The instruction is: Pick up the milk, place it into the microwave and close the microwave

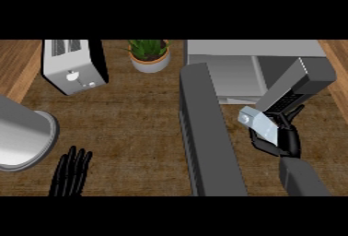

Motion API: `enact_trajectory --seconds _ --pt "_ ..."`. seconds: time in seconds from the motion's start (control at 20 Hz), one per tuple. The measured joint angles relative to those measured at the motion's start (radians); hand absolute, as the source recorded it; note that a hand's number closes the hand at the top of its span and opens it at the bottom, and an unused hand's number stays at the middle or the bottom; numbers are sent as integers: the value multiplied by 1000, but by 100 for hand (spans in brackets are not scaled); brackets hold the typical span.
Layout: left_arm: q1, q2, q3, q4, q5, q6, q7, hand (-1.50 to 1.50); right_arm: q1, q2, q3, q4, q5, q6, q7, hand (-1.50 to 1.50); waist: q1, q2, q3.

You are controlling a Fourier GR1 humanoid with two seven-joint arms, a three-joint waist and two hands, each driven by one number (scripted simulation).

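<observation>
The milk (289, 92) is a short pale blue carton held at a slant. Its pale capped end points away from me, to the left, and stops short of the opening of the microwave (252, 48) at the back right. My right hand (280, 140) is curled round the carton's near end, just in front of the microwave's opening. The microwave's door (207, 138) is open and sticks out toward me as a long dark grey panel, left of the right hand. My left hand (70, 173) rests open at the lower left, fingers up, holding nothing.
A silver toaster (73, 67) stands at the back left. A potted plant (149, 55) sits between it and the microwave. A large grey round vessel (20, 136) juts in at the left edge, close to the left hand. Brown countertop (136, 120) lies between.
</observation>
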Motion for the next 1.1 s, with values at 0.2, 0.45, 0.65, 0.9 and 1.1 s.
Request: enact_trajectory --seconds 0.2,0.45,0.65,0.9,1.1 --pt "31 13 20 9 17 -24 -25 -150 10 69 46 -53 23 -9 2 150 -3 -1 4" --pt "50 20 49 4 31 -44 -29 -150 20 123 89 -144 41 -61 53 150 -6 4 11" --pt "68 24 69 4 41 -69 -42 -150 -3 144 112 -206 54 -122 126 150 -2 6 15" --pt "50 16 99 22 55 -88 -28 -150 -71 148 122 -224 65 -190 218 150 1 8 16" --pt "47 4 106 51 55 -111 -47 -150 -153 127 116 -163 78 -230 272 150 7 10 17"
